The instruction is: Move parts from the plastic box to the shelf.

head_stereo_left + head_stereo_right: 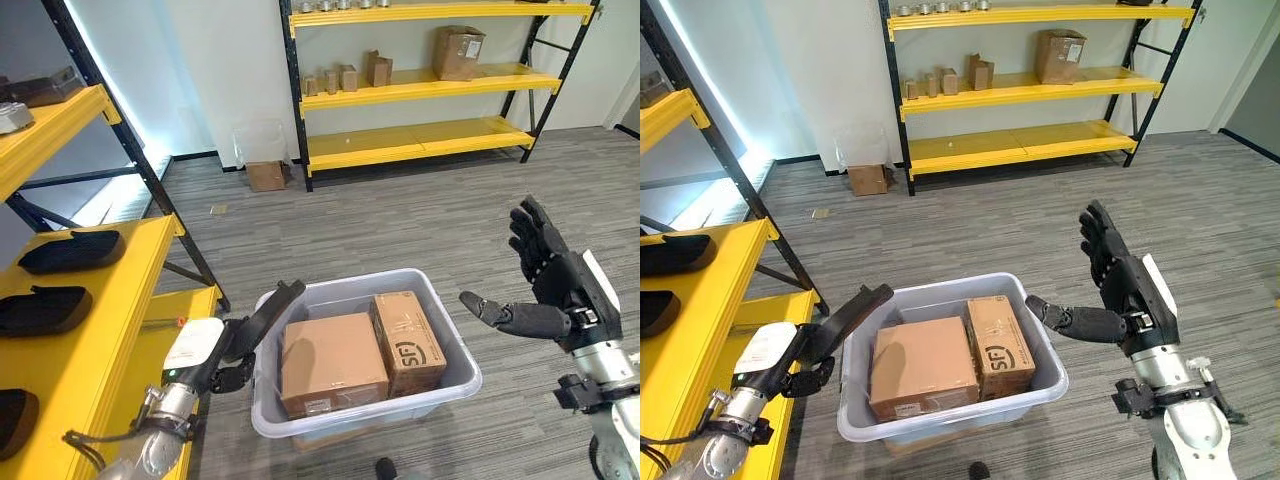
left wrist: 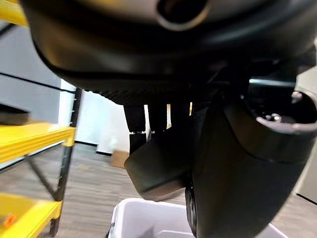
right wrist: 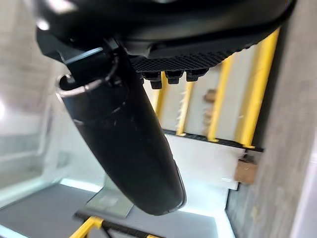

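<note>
a storeroom or small warehouse. yellow steel shelving with black uprights [image 1: 440, 82] lines the white back wall, its boards carrying small brown cardboard cartons [image 1: 331, 79] and one larger brown cardboard box [image 1: 458, 52]. a second yellow rack [image 1: 95, 330] stands at the left edge, holding flat black parts [image 1: 72, 251]. the floor is grey wood-grain plank [image 1: 400, 225], with a pale grey plastic tote [image 1: 455, 385] of brown cardboard boxes [image 1: 333, 362] on it.

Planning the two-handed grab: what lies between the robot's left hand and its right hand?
In the left eye view, the plastic box with two cardboard boxes inside lies between the closed left hand and open right hand.
</note>
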`<state>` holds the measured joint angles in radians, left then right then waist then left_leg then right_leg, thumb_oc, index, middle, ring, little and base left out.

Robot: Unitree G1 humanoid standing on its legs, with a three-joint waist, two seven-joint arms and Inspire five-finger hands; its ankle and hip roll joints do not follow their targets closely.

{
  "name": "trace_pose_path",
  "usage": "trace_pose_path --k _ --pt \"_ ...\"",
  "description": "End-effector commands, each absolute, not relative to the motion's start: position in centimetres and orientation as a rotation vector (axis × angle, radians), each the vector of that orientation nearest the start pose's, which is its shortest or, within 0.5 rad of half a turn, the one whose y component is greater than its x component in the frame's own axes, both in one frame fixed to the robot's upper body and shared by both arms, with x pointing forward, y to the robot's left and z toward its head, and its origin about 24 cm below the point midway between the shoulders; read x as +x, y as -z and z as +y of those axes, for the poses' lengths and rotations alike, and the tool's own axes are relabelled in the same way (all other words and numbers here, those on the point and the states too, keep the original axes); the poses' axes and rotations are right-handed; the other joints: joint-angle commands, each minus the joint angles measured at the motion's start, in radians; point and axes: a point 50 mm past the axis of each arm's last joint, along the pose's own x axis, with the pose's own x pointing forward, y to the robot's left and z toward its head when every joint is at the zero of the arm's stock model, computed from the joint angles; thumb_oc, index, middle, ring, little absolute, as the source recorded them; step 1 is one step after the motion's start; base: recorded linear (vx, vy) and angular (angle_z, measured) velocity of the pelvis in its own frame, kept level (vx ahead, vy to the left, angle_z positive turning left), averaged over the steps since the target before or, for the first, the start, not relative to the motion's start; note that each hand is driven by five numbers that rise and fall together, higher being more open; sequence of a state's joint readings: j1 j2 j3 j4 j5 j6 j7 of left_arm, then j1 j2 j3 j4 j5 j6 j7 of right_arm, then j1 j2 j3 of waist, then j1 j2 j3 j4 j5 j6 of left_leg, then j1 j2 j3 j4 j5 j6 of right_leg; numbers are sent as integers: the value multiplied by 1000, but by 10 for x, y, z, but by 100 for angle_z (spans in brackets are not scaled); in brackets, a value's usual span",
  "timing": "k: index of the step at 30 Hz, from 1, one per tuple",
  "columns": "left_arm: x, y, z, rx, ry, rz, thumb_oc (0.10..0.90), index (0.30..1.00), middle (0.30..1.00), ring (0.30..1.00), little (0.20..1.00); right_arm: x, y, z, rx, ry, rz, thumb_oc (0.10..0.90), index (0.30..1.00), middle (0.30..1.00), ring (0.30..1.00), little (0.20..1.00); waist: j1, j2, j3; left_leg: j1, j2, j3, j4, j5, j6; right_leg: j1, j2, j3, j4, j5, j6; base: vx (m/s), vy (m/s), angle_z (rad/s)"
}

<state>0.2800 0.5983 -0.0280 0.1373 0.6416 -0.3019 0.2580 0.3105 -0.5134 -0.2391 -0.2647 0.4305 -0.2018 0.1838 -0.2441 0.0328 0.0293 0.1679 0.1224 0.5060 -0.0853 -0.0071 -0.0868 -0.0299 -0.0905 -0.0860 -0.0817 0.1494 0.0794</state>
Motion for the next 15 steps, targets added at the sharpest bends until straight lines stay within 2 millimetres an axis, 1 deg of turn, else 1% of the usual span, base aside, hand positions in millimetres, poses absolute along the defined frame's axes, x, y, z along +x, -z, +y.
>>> trace_pose_path --k 1,4,5,11,12,15 --pt "221 -98 274 1160 -205 -379 400 300 300 300 300 197 -153 -260 -238 -42 -500 900 1000 1000 1000 1000 10 -8 -57 25 97 -56 -2 33 -42 -13 -52 9 71 -54 95 -38 -75 4" --pt "212 -92 273 1115 -230 -356 400 300 300 300 300 198 -142 -258 -186 -24 -474 900 1000 1000 1000 1000 25 -9 -50 12 113 -65 -2 48 -47 -11 -40 -3 69 -59 87 -43 -78 9" --pt "212 -92 273 1115 -230 -355 400 300 300 300 300 198 -141 -257 -186 -24 -474 900 1000 1000 1000 1000 24 -9 -50 12 113 -66 -2 49 -48 -10 -40 -4 68 -59 86 -32 -56 6" --pt "196 -86 273 1046 -270 -332 400 300 300 300 300 195 -135 -251 -152 -23 -470 900 1000 1000 1000 1000 50 -8 -35 -9 146 -84 3 77 -60 2 -13 -27 61 -76 66 -35 -93 7" --pt "194 -84 273 1031 -272 -319 400 300 300 300 300 195 -135 -248 -153 -36 -472 900 1000 1000 1000 1000 61 -9 -29 -15 159 -93 5 89 -65 6 -3 -32 62 -84 57 -45 -128 20" --pt "188 -83 273 1008 -287 -308 400 300 300 300 300 197 -139 -242 -163 -68 -487 900 1000 1000 1000 1000 79 -8 -18 -24 176 -105 9 107 -72 10 13 -48 69 -98 45 -30 -114 15"
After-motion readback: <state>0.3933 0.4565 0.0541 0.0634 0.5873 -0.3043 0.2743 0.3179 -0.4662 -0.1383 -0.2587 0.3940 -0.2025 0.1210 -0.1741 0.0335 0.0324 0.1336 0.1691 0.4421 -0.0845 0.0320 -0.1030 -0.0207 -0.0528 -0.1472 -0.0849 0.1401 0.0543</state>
